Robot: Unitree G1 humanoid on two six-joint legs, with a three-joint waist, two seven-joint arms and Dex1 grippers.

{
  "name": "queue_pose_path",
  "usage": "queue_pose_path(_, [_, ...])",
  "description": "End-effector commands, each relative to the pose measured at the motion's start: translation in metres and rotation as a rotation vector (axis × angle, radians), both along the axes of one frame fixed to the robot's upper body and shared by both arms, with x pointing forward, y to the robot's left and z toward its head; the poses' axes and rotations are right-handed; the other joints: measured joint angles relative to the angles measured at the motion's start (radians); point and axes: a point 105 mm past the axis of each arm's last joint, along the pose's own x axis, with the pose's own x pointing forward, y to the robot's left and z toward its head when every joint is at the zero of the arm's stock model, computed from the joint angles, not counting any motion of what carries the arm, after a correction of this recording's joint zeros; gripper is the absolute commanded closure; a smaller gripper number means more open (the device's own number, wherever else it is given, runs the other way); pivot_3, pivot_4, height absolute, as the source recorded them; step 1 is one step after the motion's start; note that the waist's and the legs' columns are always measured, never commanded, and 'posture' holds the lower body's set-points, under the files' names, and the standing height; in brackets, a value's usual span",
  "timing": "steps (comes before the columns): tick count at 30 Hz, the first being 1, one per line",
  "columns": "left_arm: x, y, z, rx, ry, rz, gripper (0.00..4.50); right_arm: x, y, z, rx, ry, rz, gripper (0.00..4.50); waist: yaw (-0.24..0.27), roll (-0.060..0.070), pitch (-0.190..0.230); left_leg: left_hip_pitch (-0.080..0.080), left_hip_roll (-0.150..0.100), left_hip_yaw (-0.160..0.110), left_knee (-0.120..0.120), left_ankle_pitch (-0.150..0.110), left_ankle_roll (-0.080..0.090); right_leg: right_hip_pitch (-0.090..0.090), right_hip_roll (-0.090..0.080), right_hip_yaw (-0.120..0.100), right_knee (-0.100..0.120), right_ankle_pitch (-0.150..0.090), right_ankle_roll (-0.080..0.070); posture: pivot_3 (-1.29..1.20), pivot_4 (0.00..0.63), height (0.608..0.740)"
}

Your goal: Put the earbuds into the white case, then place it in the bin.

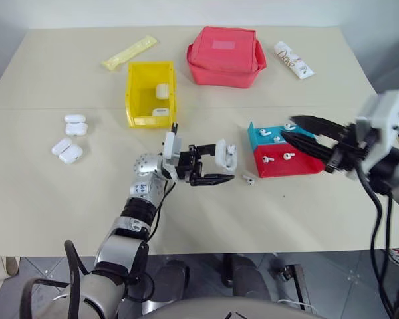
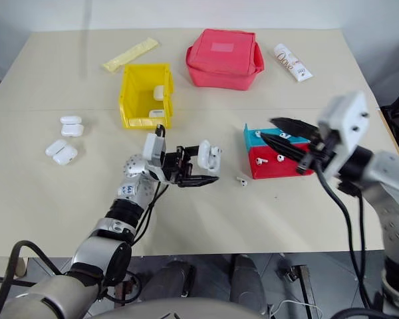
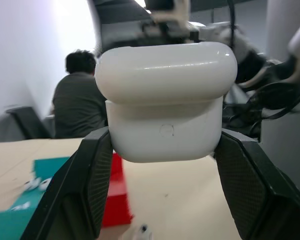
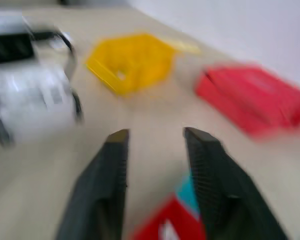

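Far left, near side of table (image 1: 40,219): two spare white cases in a loose cluster (image 1: 70,138), lying open, one farther, one nearer, lid and body of each touching or just beside each other. Farther back, a pale yellow sachet (image 1: 129,52) lies at a slant, well apart from the rest. The bin (image 1: 134,100) sits left of centre, open top; two white cases inside, one toward the far right wall (image 1: 163,91), one at the near wall (image 1: 160,111). Below the bin, nr table centre, left gripper (image 1: 215,164) reaches to the right and is clamped on the white case (image 1: 227,153); the case is lifted off the table, pinched between both black fingers. Left wrist view: lid looks open, swung back from the body, fingers pressing both sides of the lower half (image 3: 90,175). One earbud (image 1: 249,180) lies loose on the table just right of the held case, btwn it and the trays. Red fabric pouch (image 1: 225,56) at far centre, closed. Right of centre, a blue tray (image 1: 258,135) and red tray (image 1: 299,165) stand side by side, touching; more earbuds in them (image 1: 277,148), abt two in blue and two in red, exact count unsure. Right gripper (image 1: 294,131) hangs over the trays' right part, fingers pointing left, apart w/ a clear gap, nothing btwn them; right wrist view confirms gap (image 4: 112,165). White printed tube (image 1: 293,60) far right. A seated person shows in the left wrist view, behind the case (image 3: 77,107).
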Motion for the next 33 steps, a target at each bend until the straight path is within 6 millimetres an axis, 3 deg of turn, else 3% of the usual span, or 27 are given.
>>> queue_pose_path(1, [0.001,0.006,0.007,-0.003,-0.040,-0.009,1.78,-0.027,-0.020,0.002,-0.035,-0.034,-0.101,1.43,0.005,0.000,0.000,0.000,0.000,0.000,0.000,0.000,0.000,0.000,0.000,0.000,-0.001,0.000,0.000,0.00,0.150,0.740])
queue_pose_path(5, [0.009,0.014,0.011,-0.017,-0.028,0.043,1.78,-0.059,-0.044,-0.013,-0.054,0.015,-0.210,0.05,0.006,0.000,0.000,0.002,0.000,0.001,0.000,0.000,0.000,0.001,0.000,0.001,-0.002,0.000,0.000,0.00,0.150,0.740])
queue_pose_path(10, [0.017,0.030,0.012,0.001,-0.013,0.096,1.78,-0.092,-0.064,-0.026,-0.065,0.076,-0.319,0.05,0.005,0.000,0.000,0.003,0.000,0.002,-0.001,0.000,0.000,0.001,0.001,0.002,-0.002,0.000,0.000,0.00,0.150,0.740])
queue_pose_path(16, [0.018,0.041,0.010,0.020,-0.008,0.112,1.78,-0.099,-0.070,-0.027,-0.074,0.082,-0.360,0.05,0.000,0.000,0.000,0.003,0.000,0.002,-0.001,0.000,0.000,0.002,0.001,0.002,-0.002,0.000,0.000,0.00,0.150,0.740])
queue_pose_path(20, [0.022,0.050,0.012,0.034,-0.021,0.153,1.78,-0.082,-0.064,-0.016,-0.104,0.041,-0.319,0.05,-0.004,0.000,0.000,0.003,0.000,0.002,-0.002,0.000,0.000,0.001,0.001,0.002,-0.002,0.000,0.000,0.00,0.150,0.740])
queue_pose_path(23, [0.023,0.051,0.014,0.030,-0.036,0.173,1.78,-0.049,-0.054,-0.003,-0.151,-0.002,-0.247,0.05,-0.014,-0.001,0.000,0.004,0.000,0.002,-0.001,0.000,0.000,0.002,0.000,0.003,-0.002,0.000,0.000,0.00,0.150,0.740])
queue_pose_path(27, [0.019,0.050,0.015,0.021,-0.054,0.170,1.78,-0.011,-0.049,0.004,-0.179,0.013,-0.215,0.05,-0.015,-0.001,0.001,0.003,0.001,0.001,-0.002,0.000,0.000,0.001,0.001,0.001,-0.002,-0.001,-0.001,0.00,0.150,0.740])
queue_pose_path(33, [0.008,0.047,0.014,0.013,-0.076,0.149,1.78,0.043,-0.026,0.011,-0.223,0.021,-0.095,0.05,-0.023,-0.001,0.001,0.001,0.000,0.001,0.000,0.001,0.001,0.001,-0.001,0.000,-0.001,0.000,0.001,0.00,0.150,0.740])
